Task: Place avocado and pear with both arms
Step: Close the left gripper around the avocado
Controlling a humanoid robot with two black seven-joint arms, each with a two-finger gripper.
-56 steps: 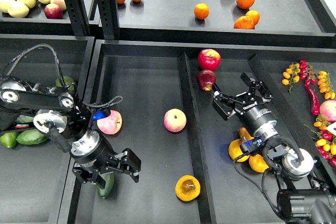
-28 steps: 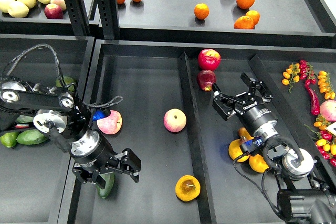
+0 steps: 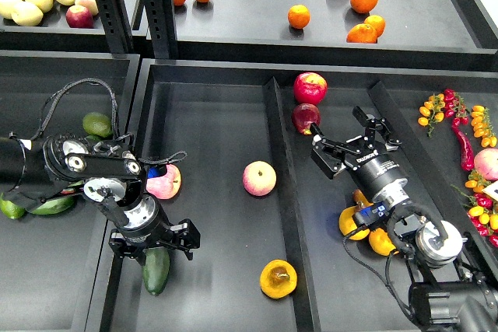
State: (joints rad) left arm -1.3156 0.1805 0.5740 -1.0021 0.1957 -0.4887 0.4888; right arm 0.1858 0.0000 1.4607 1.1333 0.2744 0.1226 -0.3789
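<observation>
The dark green avocado (image 3: pixel 156 270) lies at the front left of the middle tray (image 3: pixel 210 114). My left gripper (image 3: pixel 152 245) hovers just behind its top end, with the jaws spread and nothing between them. The yellow-orange pear (image 3: pixel 278 278), with a brown patch at its top, lies at the front of the same tray near the divider (image 3: pixel 280 184). My right gripper (image 3: pixel 342 136) is open and empty in the right tray, just right of a dark red apple (image 3: pixel 305 118).
Two pink apples (image 3: pixel 163 182) (image 3: pixel 259 178) lie in the middle tray. A red apple (image 3: pixel 310 88) sits at the right tray's back. Yellow-orange fruit (image 3: pixel 352 225) lies under my right arm. Green fruit (image 3: pixel 97 124) is at left, chillies (image 3: pixel 464 148) at right, and oranges (image 3: pixel 299 16) on the shelf.
My left arm has swung and its gripper has drawn back a little, so more of the avocado shows. My right gripper has shifted slightly up and left.
</observation>
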